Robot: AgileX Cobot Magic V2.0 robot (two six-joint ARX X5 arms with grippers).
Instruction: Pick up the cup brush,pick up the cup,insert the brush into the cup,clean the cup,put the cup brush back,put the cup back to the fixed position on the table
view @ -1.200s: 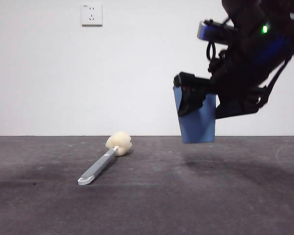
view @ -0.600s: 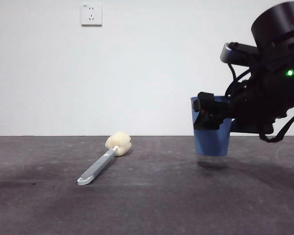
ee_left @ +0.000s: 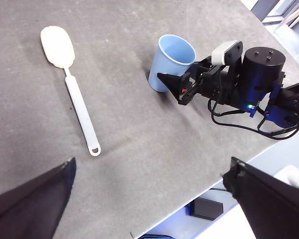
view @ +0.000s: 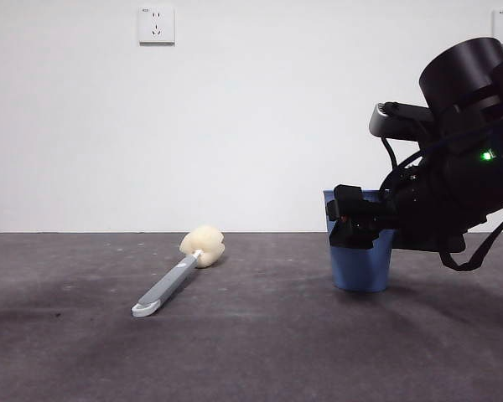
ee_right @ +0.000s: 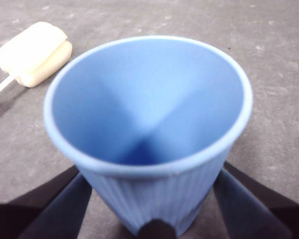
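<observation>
The cup (view: 360, 260) stands upright at the right of centre in the front view, its base resting on the table (view: 251, 352) and its open mouth facing up. It is a blue ribbed tumbler that tapers toward the base. In the right wrist view the cup (ee_right: 149, 129) fills the frame, and its interior shows nothing inside.

The right gripper (view: 358, 224) enters from the right edge of the front view and sits at the cup's upper half. Its two black jaws stand one on each side of the ribbed wall and lie against it, so the gripper is closed around the cup. In the left wrist view the same gripper (ee_left: 175, 83) appears right of centre, at the cup (ee_left: 170, 62) near the upper centre of that frame.

The cup brush (view: 180, 276) lies flat on the table, left of centre in the front view and well apart from the cup. Its cream sponge head points toward the back wall and its grey handle runs toward the lower left of the frame. In the left wrist view the brush (ee_left: 72, 89) lies in the upper left area.

The left gripper (ee_left: 149, 199) hangs high above the table with its jaws spread wide and nothing between them.

A white wall socket (view: 157, 24) sits at the upper left of the front view.
</observation>
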